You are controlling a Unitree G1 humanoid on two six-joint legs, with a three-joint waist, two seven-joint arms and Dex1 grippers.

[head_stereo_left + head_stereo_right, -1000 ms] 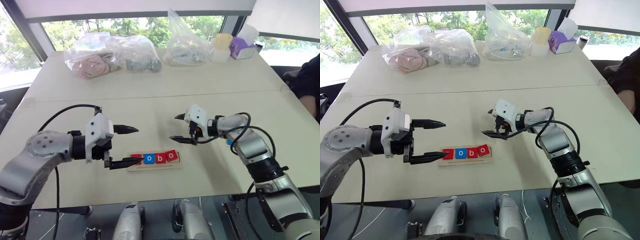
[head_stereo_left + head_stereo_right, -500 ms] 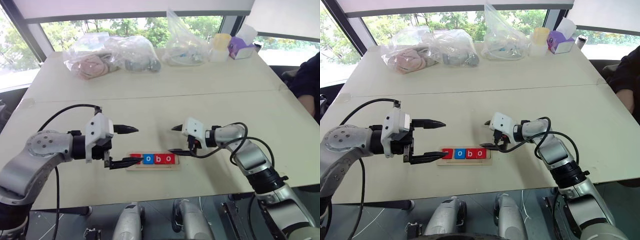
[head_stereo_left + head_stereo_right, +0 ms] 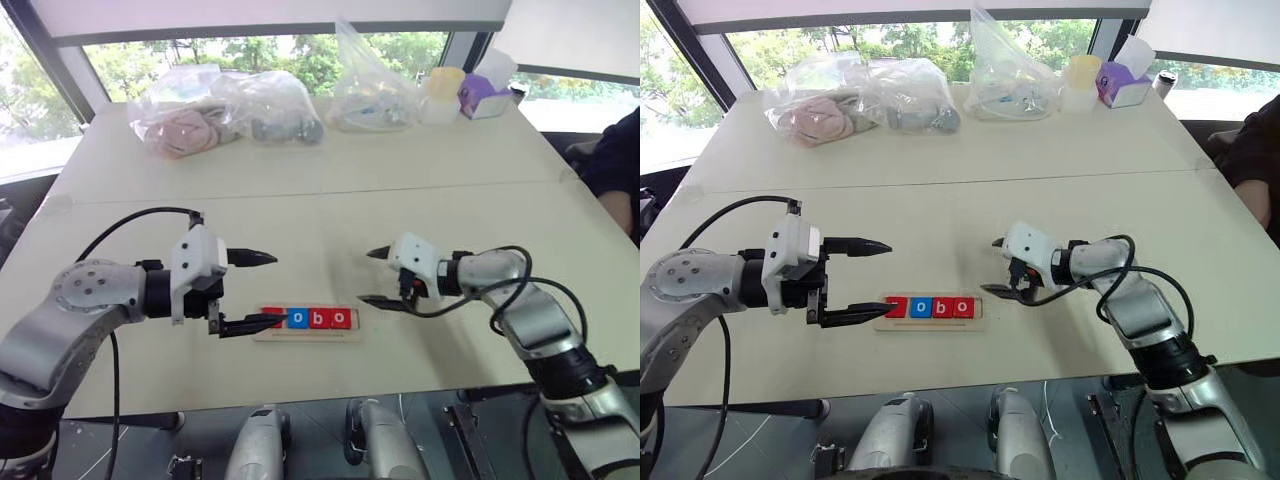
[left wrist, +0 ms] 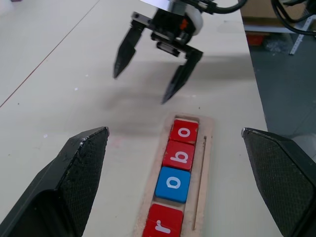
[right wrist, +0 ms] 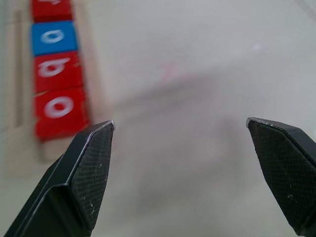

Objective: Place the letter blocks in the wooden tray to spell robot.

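A: Item one, left gripper (image 3: 250, 292)?
B: Fingers spread wide, empty. It hovers at the wooden tray's (image 3: 306, 334) left end; its lower finger (image 3: 245, 324) crosses in front of the first tile there, and contact cannot be judged.

A: Item two, right gripper (image 3: 378, 277)?
B: Fingers wide apart, nothing between them. It sits just off the tray's right end, clear of the wood.

A: Item three, the letter blocks (image 4: 174, 183)?
B: Four in the tray's slot, in a touching row: red r, blue o, red b, red o. The slot's right end is bare wood.

A: Anything hard to read?
B: The r tile is cut off at the left wrist view's edge. Beyond the tray, at the table's (image 3: 300, 170) far side, the contents of the plastic bags (image 3: 225, 110) cannot be made out.
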